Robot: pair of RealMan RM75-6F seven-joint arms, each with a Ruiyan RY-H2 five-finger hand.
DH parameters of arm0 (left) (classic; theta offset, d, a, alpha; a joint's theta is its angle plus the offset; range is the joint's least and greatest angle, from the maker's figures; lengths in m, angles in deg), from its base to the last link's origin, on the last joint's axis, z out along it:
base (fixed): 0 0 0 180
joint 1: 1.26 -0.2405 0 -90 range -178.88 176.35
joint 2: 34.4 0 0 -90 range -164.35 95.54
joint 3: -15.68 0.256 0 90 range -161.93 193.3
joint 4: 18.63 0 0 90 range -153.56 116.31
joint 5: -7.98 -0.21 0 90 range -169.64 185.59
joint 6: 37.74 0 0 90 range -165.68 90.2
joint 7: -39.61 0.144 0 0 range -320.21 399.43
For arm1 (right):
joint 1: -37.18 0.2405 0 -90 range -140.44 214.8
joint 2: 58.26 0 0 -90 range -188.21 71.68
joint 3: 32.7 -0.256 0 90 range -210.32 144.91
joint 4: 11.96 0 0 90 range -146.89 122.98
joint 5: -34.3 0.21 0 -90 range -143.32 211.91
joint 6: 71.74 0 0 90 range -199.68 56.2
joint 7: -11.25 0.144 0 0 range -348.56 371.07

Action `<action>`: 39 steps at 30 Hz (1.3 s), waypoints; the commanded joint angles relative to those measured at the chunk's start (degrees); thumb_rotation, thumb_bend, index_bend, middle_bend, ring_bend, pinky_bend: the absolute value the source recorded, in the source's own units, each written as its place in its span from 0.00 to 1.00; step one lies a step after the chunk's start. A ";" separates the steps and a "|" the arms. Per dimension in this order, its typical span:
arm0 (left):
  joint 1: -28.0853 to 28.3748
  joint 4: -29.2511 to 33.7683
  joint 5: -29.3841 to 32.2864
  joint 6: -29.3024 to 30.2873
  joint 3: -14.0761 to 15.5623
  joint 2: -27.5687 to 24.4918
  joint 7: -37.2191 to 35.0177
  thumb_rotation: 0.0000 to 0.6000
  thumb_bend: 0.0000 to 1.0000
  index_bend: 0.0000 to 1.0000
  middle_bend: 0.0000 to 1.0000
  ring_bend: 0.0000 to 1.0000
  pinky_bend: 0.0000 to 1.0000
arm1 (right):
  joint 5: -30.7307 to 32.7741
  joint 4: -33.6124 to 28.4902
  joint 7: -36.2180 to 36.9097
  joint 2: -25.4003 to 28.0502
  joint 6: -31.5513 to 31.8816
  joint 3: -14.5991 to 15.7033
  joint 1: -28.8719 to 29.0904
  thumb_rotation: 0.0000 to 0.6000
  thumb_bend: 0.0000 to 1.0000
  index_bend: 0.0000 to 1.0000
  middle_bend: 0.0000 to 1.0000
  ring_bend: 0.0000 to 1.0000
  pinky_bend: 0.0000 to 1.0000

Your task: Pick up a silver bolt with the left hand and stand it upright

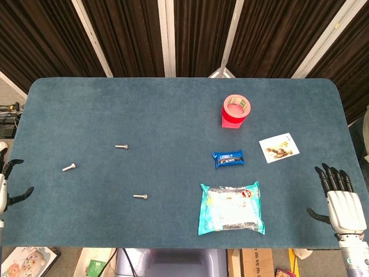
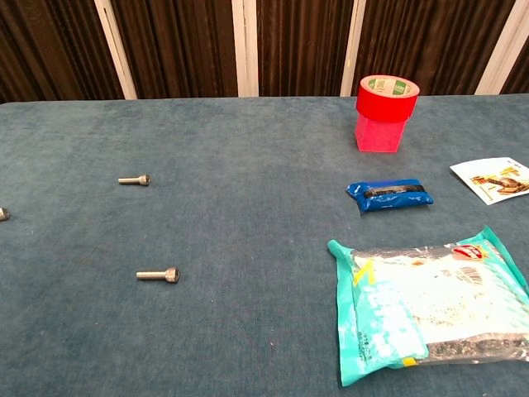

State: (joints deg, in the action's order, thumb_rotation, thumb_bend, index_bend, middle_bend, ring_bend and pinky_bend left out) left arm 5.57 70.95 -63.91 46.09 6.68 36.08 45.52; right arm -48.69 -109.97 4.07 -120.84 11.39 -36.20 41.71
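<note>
I see three silver bolts lying flat on the blue table (image 1: 173, 109), all on its left half and well apart from one another. The far bolt (image 1: 121, 146) lies with its long axis running left to right, its head at the right end in the chest view (image 2: 134, 179). The near bolt (image 1: 140, 197) lies the same way, head also to the right (image 2: 158, 275). The left bolt (image 1: 69, 167) is tilted slightly off that line, and from the chest camera only its end shows at the frame edge (image 2: 3, 214). My left hand (image 1: 4, 190) sits just off the table's left edge, fingers apart and holding nothing, nearest to the left bolt but not touching it. My right hand (image 1: 342, 202) is at the near right corner, fingers spread and empty. On the right half are a red tape roll (image 1: 236, 111), a small blue packet (image 1: 228, 158), a card (image 1: 279, 148) and a teal-edged bag (image 1: 231, 208).
</note>
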 commanded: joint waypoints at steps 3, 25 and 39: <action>4.73 -3.87 6.77 -6.91 -3.26 2.90 5.77 1.00 0.28 0.28 0.00 0.00 0.00 | 0.89 -0.22 0.73 0.35 -0.08 -0.32 -0.16 1.00 0.00 0.07 0.00 0.00 0.00; 14.14 -12.68 20.15 -18.51 -5.29 15.68 16.52 1.00 0.39 0.37 0.00 0.00 0.00 | 2.59 -0.02 0.16 0.00 -0.39 -1.05 -0.13 1.00 0.00 0.07 0.00 0.00 0.00; 15.70 -17.50 21.65 -18.40 -4.49 19.37 18.64 1.00 0.47 0.41 0.00 0.00 0.00 | 3.43 0.70 -0.49 -0.73 -1.32 -1.18 0.25 1.00 0.00 0.07 0.00 0.00 0.00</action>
State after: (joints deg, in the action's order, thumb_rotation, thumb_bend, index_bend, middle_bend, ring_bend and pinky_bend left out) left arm 21.14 53.73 -42.37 27.72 2.07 55.23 63.98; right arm -45.27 -109.27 3.60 -121.56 10.09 -37.39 41.95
